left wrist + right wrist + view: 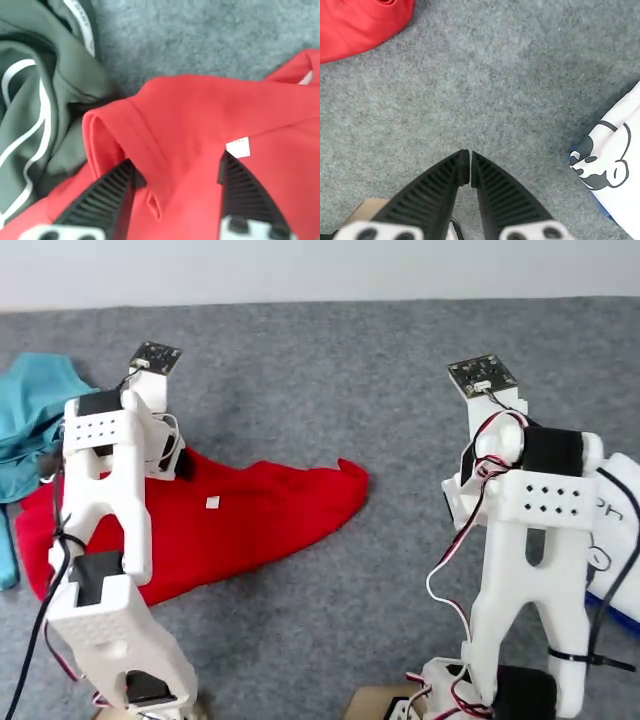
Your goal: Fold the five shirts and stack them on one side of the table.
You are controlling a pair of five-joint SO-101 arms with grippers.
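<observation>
A red shirt (250, 515) lies spread across the left half of the grey table, with a small white tag (238, 147) near its collar (145, 135). My left gripper (177, 162) is open and low over that collar, one finger on each side of the folded red edge. A dark green shirt with white lines (40, 100) lies bunched against the red collar. A teal shirt (35, 405) sits crumpled at the far left edge. My right gripper (470, 159) is shut with nothing in it, hanging over bare grey felt. A white shirt with a black print (612, 160) lies beside it.
The grey felt table top (330, 380) is open in the middle and at the back. The white shirt (615, 540) rests at the right edge on something blue (590, 200). A corner of the red shirt (360, 22) lies to the left of the right gripper.
</observation>
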